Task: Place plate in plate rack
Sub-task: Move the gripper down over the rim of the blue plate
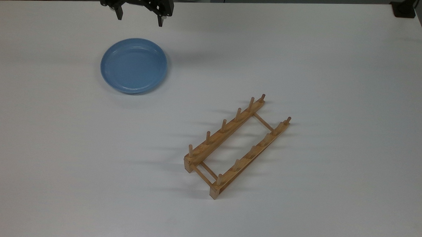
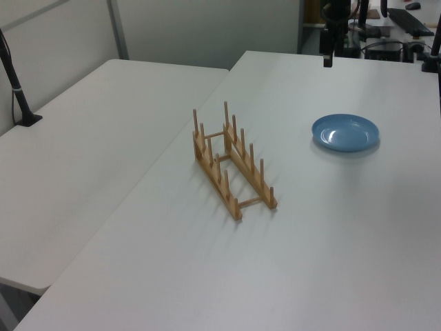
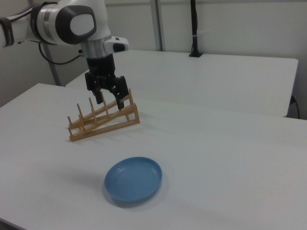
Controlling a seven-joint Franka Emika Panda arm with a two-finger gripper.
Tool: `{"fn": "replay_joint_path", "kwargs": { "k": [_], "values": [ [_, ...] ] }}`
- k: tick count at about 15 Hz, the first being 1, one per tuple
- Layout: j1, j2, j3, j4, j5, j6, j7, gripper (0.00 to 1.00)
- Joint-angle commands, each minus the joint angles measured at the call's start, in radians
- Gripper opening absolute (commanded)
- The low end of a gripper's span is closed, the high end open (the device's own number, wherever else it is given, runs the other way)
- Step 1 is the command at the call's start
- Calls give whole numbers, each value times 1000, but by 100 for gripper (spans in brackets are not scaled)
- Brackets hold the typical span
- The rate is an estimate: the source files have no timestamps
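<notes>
The plate [image 1: 134, 66] lies flat and right side up on the white worktop [image 1: 338, 84], its hollow bare. In the top view it sits toward the upper left, well apart from the plate rack [image 1: 236, 146], which stands lower and to the right of it. In the left view the plate is to the right of the rack; in the right view it lies in the foreground, with the rack behind it and to the right view's left.

The rack stands on the worktop at a slant in the top view, its two rails running from lower left to upper right, each with a row of upright pegs, and thin crossbars joining them near both ends. Nothing stands between the pegs.

The pincer [image 1: 140, 19] hangs above the worktop near the top edge of the top view, just beyond the plate's far rim and not touching it. Its two fingers [image 1: 119, 13] point downward and stand wide apart, with nothing held between them. In the right view the pincer [image 3: 112, 97] appears in front of the rack, under the white arm [image 3: 72, 21].

A second white worktop [image 2: 89, 138] stands beside the first, on the left view's left.
</notes>
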Motion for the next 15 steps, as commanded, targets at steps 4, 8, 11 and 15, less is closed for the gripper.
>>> {"fn": "replay_joint_path", "kwargs": {
  "k": [4,8,11,15],
  "values": [
    [2,21,-21,15,30,-23,-47,100],
    [2,23,-21,15,37,-23,-62,100],
    [2,41,-22,15,49,-29,-128,100],
    [-6,102,-91,25,123,-23,-260,97]
  ]
}}
